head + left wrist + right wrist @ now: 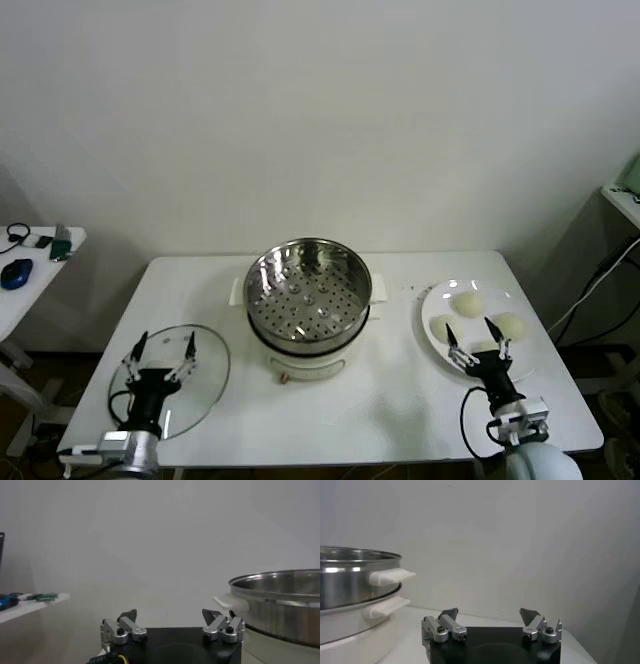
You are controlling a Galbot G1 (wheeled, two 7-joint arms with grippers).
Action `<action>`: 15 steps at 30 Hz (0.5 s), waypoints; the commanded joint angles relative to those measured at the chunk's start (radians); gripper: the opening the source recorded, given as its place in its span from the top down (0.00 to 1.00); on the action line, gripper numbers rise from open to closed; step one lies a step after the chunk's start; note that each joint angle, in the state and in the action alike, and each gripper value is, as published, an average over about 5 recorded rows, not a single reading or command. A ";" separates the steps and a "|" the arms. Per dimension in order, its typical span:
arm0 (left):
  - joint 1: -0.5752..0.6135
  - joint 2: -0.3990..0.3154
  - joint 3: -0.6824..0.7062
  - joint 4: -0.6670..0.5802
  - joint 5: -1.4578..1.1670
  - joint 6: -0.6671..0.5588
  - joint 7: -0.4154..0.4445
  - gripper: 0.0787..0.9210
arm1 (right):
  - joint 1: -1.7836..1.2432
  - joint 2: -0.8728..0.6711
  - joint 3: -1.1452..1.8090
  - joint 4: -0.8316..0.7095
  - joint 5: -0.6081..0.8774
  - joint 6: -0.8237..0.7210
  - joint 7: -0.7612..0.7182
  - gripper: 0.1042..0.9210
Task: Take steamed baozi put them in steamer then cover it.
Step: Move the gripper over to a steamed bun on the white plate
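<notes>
Baozi (468, 301) plated; steamer (308, 295) empty (cover (172, 380) off)

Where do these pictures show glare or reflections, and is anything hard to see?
Head view: bright highlights on the shiny round steel steamer basket; the clear round glass lid nearly vanishes against the white table. Left wrist view: soft reflections streak the steamer wall. Right wrist view: the same banded shine.

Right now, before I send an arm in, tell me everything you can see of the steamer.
The steamer stands upright at the middle of the white table, uncovered. It is a round, shiny steel basket with a perforated floor, empty, seated on a squat white cooker base with pale side handles; the wrist views show a white handle on the basket too. The glass cover lies flat on the table on the robot's left, apart from it; the plate of baozi sits to its right. Nothing but the table touches it.
</notes>
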 commanded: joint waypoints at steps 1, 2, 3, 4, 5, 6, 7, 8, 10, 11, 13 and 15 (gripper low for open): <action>0.004 0.006 0.004 -0.005 -0.003 -0.006 -0.009 0.12 | 0.098 -0.182 -0.040 0.045 -0.063 -0.242 -0.039 0.12; 0.005 0.007 0.006 -0.008 -0.003 -0.007 -0.010 0.12 | 0.118 -0.219 -0.051 0.043 -0.063 -0.269 -0.055 0.12; 0.008 0.008 0.009 -0.012 -0.004 -0.007 -0.012 0.12 | 0.153 -0.282 -0.069 0.042 -0.065 -0.318 -0.083 0.12; 0.011 0.009 0.013 -0.017 -0.004 -0.008 -0.013 0.12 | 0.194 -0.351 -0.093 0.036 -0.061 -0.374 -0.117 0.12; 0.014 0.010 0.017 -0.022 -0.004 -0.009 -0.015 0.12 | 0.233 -0.408 -0.116 0.025 -0.056 -0.419 -0.146 0.12; 0.017 0.010 0.021 -0.025 -0.004 -0.010 -0.017 0.12 | 0.282 -0.474 -0.149 0.008 -0.045 -0.463 -0.177 0.12; 0.020 0.009 0.025 -0.026 -0.003 -0.013 -0.019 0.12 | 0.333 -0.531 -0.188 -0.012 -0.036 -0.495 -0.209 0.12; 0.023 0.008 0.029 -0.026 -0.002 -0.016 -0.021 0.12 | 0.388 -0.586 -0.232 -0.036 -0.026 -0.520 -0.244 0.12; 0.027 0.006 0.037 -0.022 0.000 -0.023 -0.023 0.12 | 0.491 -0.675 -0.327 -0.089 -0.015 -0.530 -0.310 0.12; 0.028 0.005 0.041 -0.019 0.002 -0.027 -0.024 0.12 | 0.540 -0.707 -0.370 -0.114 -0.016 -0.526 -0.343 0.12; 0.030 0.003 0.048 -0.014 0.008 -0.034 -0.026 0.12 | 0.648 -0.756 -0.473 -0.169 -0.021 -0.504 -0.410 0.12; 0.034 0.001 0.058 -0.012 0.016 -0.041 -0.026 0.12 | 0.776 -0.795 -0.585 -0.224 -0.032 -0.464 -0.489 0.12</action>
